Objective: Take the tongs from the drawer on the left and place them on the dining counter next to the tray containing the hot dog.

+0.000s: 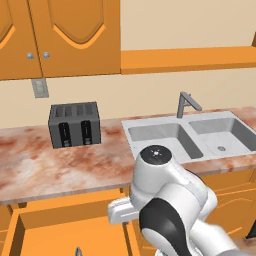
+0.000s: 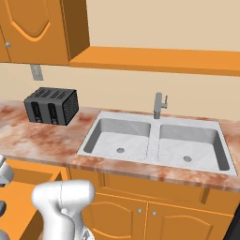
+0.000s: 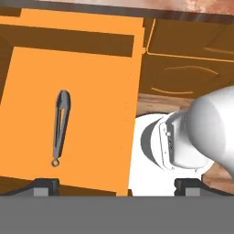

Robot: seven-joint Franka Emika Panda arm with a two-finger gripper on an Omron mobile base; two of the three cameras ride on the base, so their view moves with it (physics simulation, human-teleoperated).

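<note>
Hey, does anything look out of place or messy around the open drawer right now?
Nothing stands out. The drawer is pulled open with the tongs lying flat inside, apart from its walls. The toaster stands upright beside the sink; no spills.

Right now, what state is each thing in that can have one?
drawer: pulled open
tongs: lying flat on the drawer floor, untouched
gripper: jaws open, holding nothing, above the drawer
cabinet doors under the sink: shut
sink: both basins dry

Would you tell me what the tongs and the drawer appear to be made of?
The tongs look like metal: plain grey, slim arms, dull sheen. The drawer looks like painted or stained wood: flat matte orange, though no grain shows.
</note>
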